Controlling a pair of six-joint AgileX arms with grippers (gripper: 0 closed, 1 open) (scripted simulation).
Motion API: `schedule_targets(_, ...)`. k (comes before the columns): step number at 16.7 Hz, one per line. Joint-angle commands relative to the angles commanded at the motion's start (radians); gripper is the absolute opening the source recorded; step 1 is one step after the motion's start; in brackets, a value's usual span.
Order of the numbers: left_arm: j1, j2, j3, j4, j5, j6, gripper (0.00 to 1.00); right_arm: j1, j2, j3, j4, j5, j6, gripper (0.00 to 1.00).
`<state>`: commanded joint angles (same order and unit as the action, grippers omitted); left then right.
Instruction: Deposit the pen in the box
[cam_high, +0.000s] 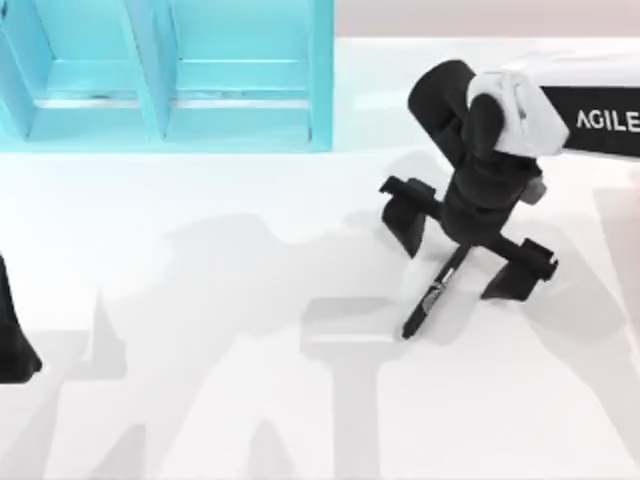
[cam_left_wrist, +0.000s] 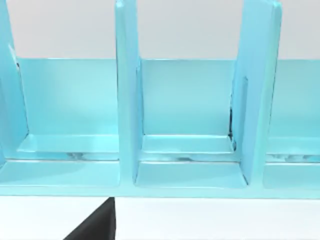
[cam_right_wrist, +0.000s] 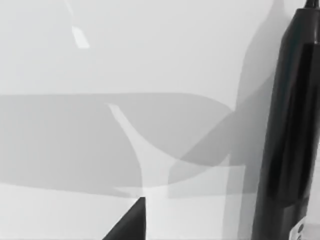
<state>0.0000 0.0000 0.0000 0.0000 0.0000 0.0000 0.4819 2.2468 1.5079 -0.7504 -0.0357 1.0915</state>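
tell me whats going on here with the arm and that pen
The right gripper hangs over the pen, fingers spread wide on either side of it and not yet closed. The pen lies flat on the white table, right of center. The turquoise box, split into compartments, sits at the table's far left with nothing in the compartments on view. The left gripper is parked at the table's left edge.

The right gripper (cam_high: 468, 238) hung at the frame's right, fingers spread wide; the left arm (cam_high: 14, 340) sat parked at the left edge.
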Motion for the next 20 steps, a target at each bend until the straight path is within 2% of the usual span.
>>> schedule_targets(7, 0.000, 0.000, 0.000, 0.000, 0.000, 0.000, 1.00, 0.000, 0.000, 0.000, 0.000, 0.000, 0.000, 0.02)
schedule_targets(15, 0.000, 0.000, 0.000, 0.000, 0.000, 0.000, 1.00, 0.000, 0.000, 0.000, 0.000, 0.000, 0.000, 0.00)
schedule_targets(16, 0.000, 0.000, 0.000, 0.000, 0.000, 0.000, 1.00, -0.006, -0.078, 0.001, -0.085, 0.036, -0.038, 0.00)
schedule_targets(20, 0.000, 0.000, 0.000, 0.000, 0.000, 0.000, 1.00, -0.001, -0.100, 0.066, -0.160, 0.036, -0.041, 0.00)
